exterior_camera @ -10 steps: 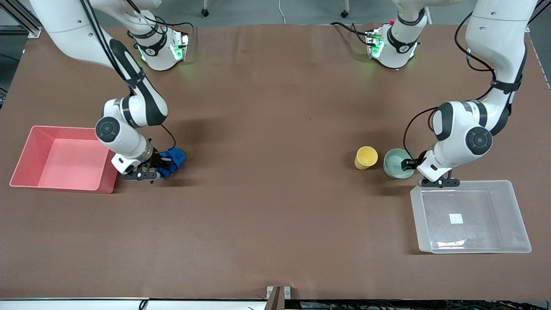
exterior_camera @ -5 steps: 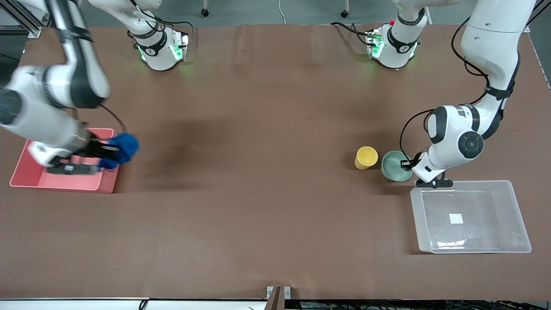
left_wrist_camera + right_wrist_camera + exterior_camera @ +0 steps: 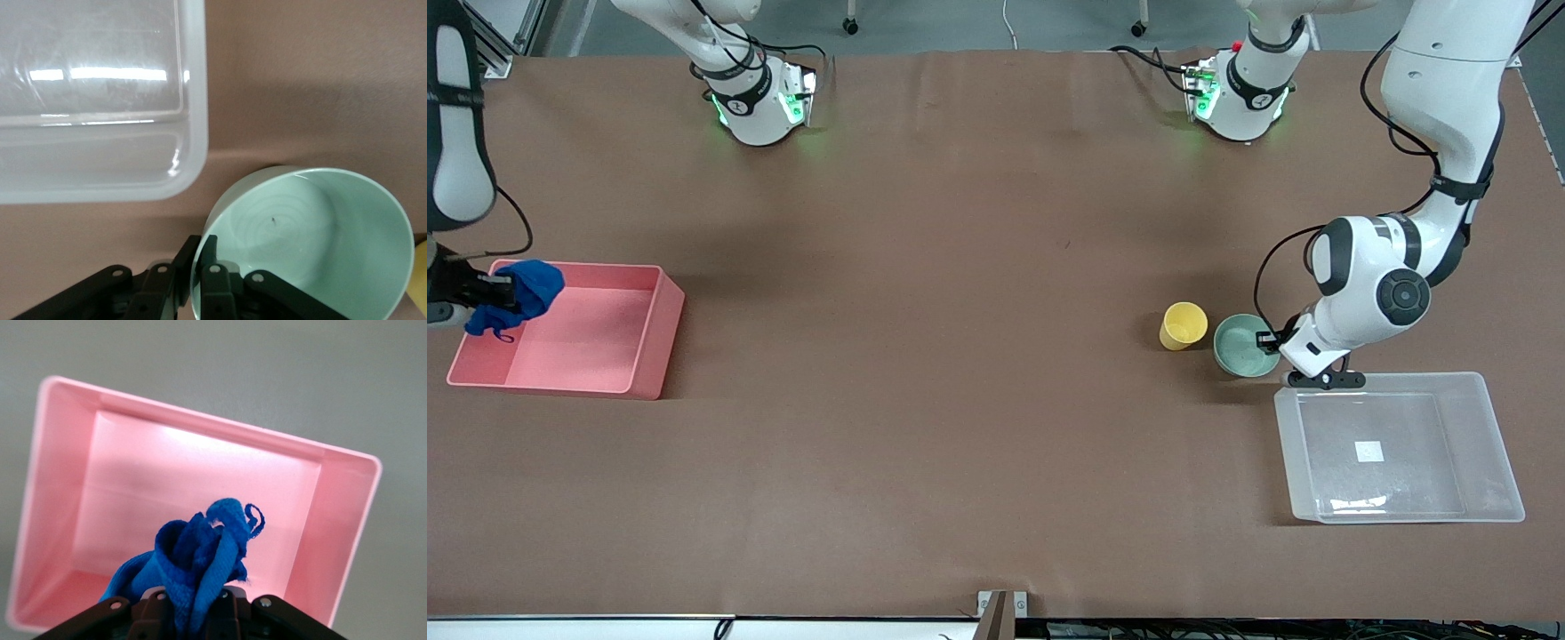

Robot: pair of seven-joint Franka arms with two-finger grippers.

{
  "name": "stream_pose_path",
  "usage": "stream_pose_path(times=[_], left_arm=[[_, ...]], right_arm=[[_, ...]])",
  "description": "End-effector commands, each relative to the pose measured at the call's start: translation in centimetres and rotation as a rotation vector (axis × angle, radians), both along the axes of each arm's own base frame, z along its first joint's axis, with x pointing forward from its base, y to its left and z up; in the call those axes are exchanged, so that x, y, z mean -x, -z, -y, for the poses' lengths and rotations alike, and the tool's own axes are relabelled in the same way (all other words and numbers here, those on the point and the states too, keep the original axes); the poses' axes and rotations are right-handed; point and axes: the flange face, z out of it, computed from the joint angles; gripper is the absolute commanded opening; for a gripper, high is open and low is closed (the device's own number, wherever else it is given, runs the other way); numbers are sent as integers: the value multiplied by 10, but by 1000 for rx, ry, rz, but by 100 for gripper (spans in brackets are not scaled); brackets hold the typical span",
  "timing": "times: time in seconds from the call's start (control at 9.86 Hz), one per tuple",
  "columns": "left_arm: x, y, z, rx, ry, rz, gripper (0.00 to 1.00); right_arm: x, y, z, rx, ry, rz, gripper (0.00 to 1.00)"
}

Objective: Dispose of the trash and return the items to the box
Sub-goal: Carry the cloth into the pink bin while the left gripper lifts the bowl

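Observation:
My right gripper (image 3: 482, 297) is shut on the blue wad of trash (image 3: 519, 294) and holds it in the air over the pink bin (image 3: 649, 342); in the right wrist view the wad (image 3: 200, 570) hangs above the bin's floor (image 3: 167, 493). My left gripper (image 3: 1269, 339) is shut on the rim of the mint-green bowl (image 3: 1238, 345), one finger inside and one outside, as the left wrist view (image 3: 203, 267) shows on the bowl (image 3: 313, 240). The yellow cup (image 3: 1183, 325) stands beside the bowl. The clear box (image 3: 1400, 449) lies nearer the front camera than the bowl and holds nothing.
The pink bin sits at the right arm's end of the table and the clear box (image 3: 93, 167) at the left arm's end. Both robot bases (image 3: 760, 98) stand along the table's top edge. A wide stretch of brown tabletop (image 3: 960, 356) lies between bin and cup.
My right gripper has carried the blue wad from the table beside the pink bin up and over the bin. My left gripper has closed on the bowl's rim and stayed there.

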Motion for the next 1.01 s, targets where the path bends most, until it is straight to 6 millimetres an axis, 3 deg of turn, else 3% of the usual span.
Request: stream_pose_path(times=[0.0,0.1,0.2,0.3,0.41,0.51,0.61,0.71,0.91], left_arm=[[-1,-38,-1,-11,38,1,0],[-9,-63,0,-11,39,4,0],[-21,-91,3,-10,44,-1,0],[-38,-120,3,-8,43,-4,0],[-58,-154,1,-8,38,13,0],[-80,-182,-8,1,38,32,0],[-104,-195,-31,7,32,62,0],[-118,-186,-43,5,31,67,0],[-157,-153,-47,13,79,89,0]], right_arm=[[-2,69,-6,21,-9,-4,6],[6,94,-9,18,5,6,10],[10,112,-15,-3,36,13,30],[10,126,-17,-14,53,8,71],[9,127,-22,-19,51,4,100],[8,117,-28,-36,44,-11,100],[5,88,-29,-66,48,-25,100],[1,38,-32,-106,68,-27,100],[-15,-50,-48,-157,173,-36,100]])
